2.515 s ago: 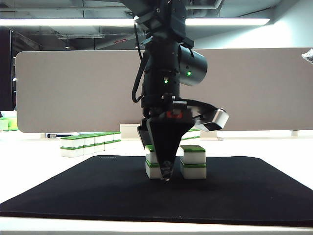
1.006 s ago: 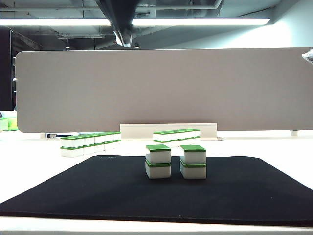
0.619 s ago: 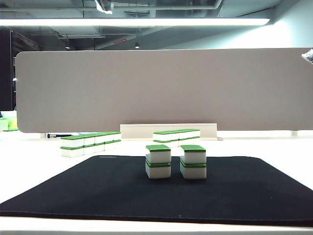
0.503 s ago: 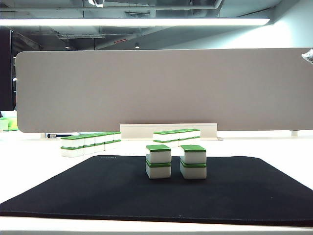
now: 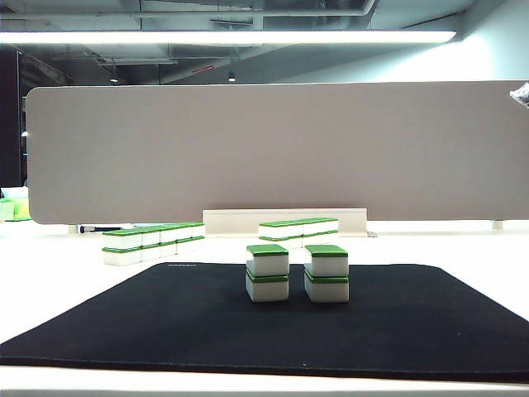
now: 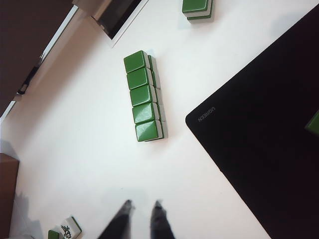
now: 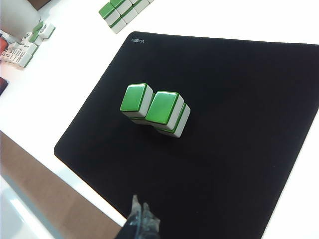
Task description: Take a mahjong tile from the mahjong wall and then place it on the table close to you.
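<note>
Mahjong wall (image 6: 145,97) unchanged; left tool (image 6: 142,211) gone overhead.

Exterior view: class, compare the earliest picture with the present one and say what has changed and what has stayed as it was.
The arm that stood over the two tile stacks on the black mat has lifted up and left the exterior view. Its left tool now hangs, nearly shut and empty, above the white table near the mahjong wall. Stacks, wall and right tool look unmoved.
</note>
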Controlling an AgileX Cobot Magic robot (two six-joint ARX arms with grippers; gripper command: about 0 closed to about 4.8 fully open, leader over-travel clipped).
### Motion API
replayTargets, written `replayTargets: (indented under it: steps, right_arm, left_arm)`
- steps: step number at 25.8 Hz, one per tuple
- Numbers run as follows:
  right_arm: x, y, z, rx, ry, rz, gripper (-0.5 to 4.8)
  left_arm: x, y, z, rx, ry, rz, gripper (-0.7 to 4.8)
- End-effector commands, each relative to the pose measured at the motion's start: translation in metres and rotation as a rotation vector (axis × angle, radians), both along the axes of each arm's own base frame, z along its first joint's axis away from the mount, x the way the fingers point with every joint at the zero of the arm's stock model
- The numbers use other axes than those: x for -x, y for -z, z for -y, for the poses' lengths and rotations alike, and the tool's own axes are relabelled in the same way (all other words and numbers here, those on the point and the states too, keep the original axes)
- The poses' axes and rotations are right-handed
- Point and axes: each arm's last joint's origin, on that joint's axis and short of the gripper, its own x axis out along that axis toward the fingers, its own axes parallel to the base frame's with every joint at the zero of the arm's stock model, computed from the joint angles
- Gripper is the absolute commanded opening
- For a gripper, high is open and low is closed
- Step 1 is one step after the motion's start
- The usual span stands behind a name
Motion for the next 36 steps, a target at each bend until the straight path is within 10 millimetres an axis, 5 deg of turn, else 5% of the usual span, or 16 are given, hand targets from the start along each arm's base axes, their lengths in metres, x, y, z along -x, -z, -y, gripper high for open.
replayTargets:
  steps: [1,6,10,16,25,36]
  right_arm:
    - [-0.001,-0.003,0.0,-0.002,-0.003,0.025,-0.01]
    - [-0.001,-0.003,0.0,-0.002,-0.003,0.025,-0.01]
    - [-0.001,-0.003,0.0,-0.002,-0.004,0.024,-0.01]
    - [-0.001,-0.003,0.0,-0.002,-0.004,0.025,-0.01]
    - [-0.001,-0.003,0.0,-0.001,-0.003,0.025,-0.01]
    - [-0.001,-0.003,0.0,-0.002,-0.005,0.024,-0.01]
  left_arm:
    - [0.0,-0.002,-0.001,0.008,-0.012,0.018,0.5]
    - [-0.016,-0.005,-0.012,0.063,-0.073,0.076,0.51]
    - [-0.032,-0.013,-0.031,0.268,-0.118,0.223,0.51]
    - [-0.027,-0.001,-0.058,0.367,-0.149,0.328,0.51]
    - [0.006,0.04,-0.111,0.465,-0.233,0.38,0.51]
    - [0.064,0.126,-0.158,0.468,-0.381,0.439,0.51]
